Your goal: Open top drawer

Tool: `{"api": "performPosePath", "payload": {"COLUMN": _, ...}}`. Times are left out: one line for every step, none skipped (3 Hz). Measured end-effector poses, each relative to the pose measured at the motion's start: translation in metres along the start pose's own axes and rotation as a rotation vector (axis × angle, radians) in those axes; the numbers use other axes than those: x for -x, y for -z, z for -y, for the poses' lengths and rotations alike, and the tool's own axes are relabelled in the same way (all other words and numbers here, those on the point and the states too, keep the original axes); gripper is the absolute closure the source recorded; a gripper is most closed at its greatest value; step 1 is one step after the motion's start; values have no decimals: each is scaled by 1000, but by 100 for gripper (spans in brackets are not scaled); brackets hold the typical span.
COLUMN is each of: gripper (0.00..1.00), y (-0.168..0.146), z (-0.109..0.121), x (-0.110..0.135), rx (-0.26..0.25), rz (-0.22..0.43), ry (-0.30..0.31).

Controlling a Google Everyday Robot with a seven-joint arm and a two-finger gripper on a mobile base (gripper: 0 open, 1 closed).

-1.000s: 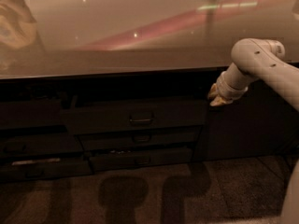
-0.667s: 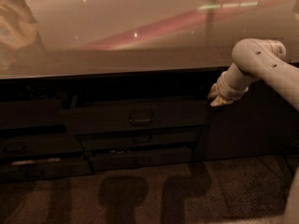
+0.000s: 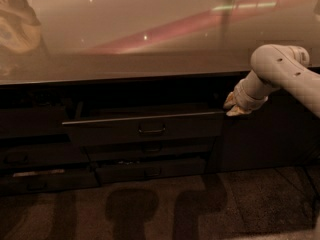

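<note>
Shows top drawer (image 3: pixel 145 130) seemingly ajar, flat dark front, pale metal edge; gripper (image 3: pixel 235 107) at its right corner, grip unreadable.

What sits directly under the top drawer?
Under the top drawer: a middle drawer front, then a bottom drawer front, insides hidden. The gripper is at the top drawer's right end.
</note>
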State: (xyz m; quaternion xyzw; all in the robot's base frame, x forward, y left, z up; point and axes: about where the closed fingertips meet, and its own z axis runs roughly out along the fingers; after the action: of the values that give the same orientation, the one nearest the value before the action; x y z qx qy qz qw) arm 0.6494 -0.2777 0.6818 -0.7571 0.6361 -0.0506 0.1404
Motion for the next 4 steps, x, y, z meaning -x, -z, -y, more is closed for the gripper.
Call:
{"api": "performPosePath", "payload": {"gripper": 100, "y": 2, "z": -3, "x": 0, "rx": -1, "rz": 0, "ry": 2}}
{"api": "performPosePath", "payload": {"gripper": 100, "y": 38, "z": -14, "x": -1, "rx": -102, "rz": -38, "ry": 65}}
{"api": "performPosePath", "payload": {"gripper": 100, "y": 36, "z": -58, "x": 6, "rx": -196, "rz": -24, "ry": 114}}
{"api": "performPosePath", "payload": {"gripper": 100, "y": 21, "z": -97, "x": -10, "rx": -213, "rz": -26, "ry": 72}}
